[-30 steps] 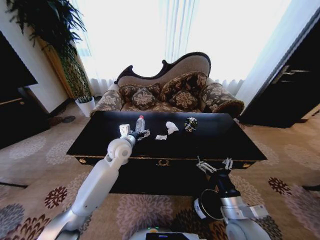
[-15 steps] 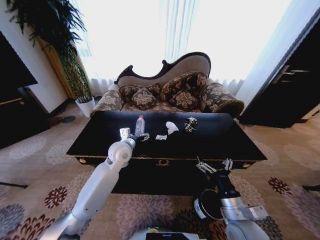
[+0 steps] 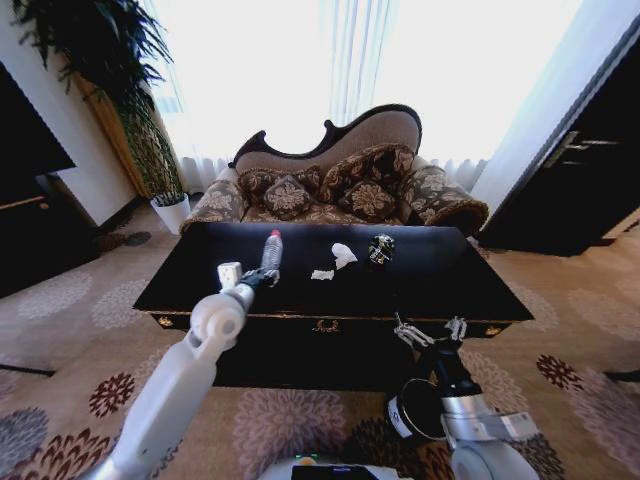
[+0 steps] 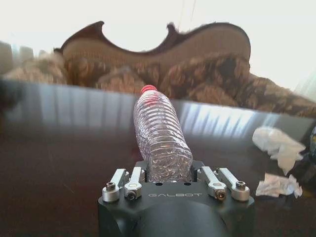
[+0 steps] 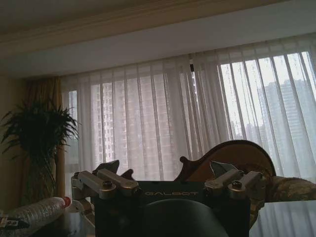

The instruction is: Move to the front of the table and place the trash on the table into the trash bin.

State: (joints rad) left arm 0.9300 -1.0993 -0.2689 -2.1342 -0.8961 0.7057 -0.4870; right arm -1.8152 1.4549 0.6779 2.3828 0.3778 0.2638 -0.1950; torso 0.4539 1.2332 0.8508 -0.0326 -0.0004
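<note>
Head view: the left gripper point(image 3: 262, 275) reaches out over the left part of the black bench point(image 3: 180, 278), and its fingers are clamped on the base of one clear plastic bottle point(image 3: 271, 250). The bottle's long axis runs away from the robot toward the sofa point(image 3: 340, 180), red cap at the far end and tilted a little upward, so it is carried above the bench top, not lying on it. In the left wrist view the same bottle point(image 4: 159, 136) sticks straight out from between the fingers point(image 4: 124, 180), cap pointing at the sofa back. Three other bits of trash lie on the bench to the right of the bottle: a small flat white paper scrap point(image 3: 321, 274), a larger crumpled white paper point(image 3: 343, 255) just behind it, and one dark crumpled wrapper point(image 3: 381, 247) farther right, each apart from the others. The right gripper point(image 3: 431, 331) is held above bench-top height in front of the bench's near edge, well apart from the trash, with its fingers spread open. One black bin point(image 3: 412, 410) with a pale rim stands on the patterned carpet beside the right arm, below the bench's front right part.
</note>
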